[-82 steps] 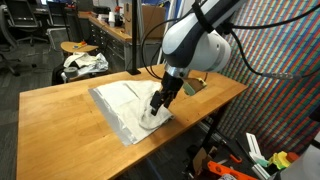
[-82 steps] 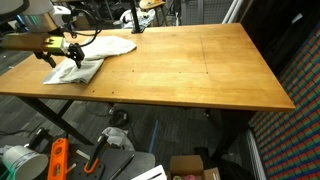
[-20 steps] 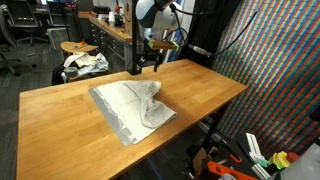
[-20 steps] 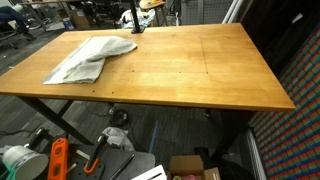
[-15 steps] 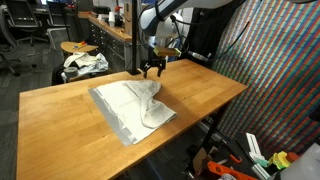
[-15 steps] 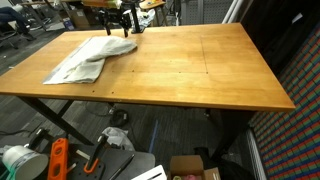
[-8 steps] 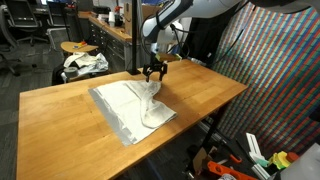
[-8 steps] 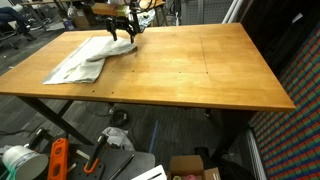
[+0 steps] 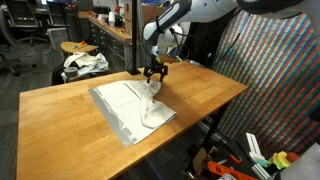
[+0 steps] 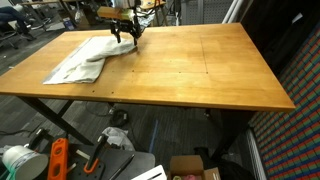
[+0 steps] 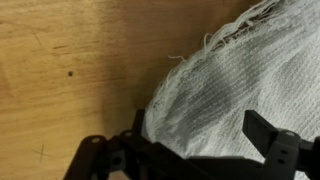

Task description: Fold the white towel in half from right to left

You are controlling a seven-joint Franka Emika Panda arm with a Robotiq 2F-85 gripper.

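The white towel lies crumpled and partly folded on the wooden table. It also shows in an exterior view near the table's far left corner. My gripper hangs open just above the towel's corner nearest the arm, also seen in an exterior view. In the wrist view the towel's frayed corner fills the space between the two spread fingers, with my gripper empty over it.
A stool with a heap of cloth stands behind the table. Desks and chairs fill the background. Tools and boxes lie beside the table. Bare wood stretches beside the towel.
My gripper has come down from above the table's back edge to just over the towel's corner. The towel has not moved in the last second.
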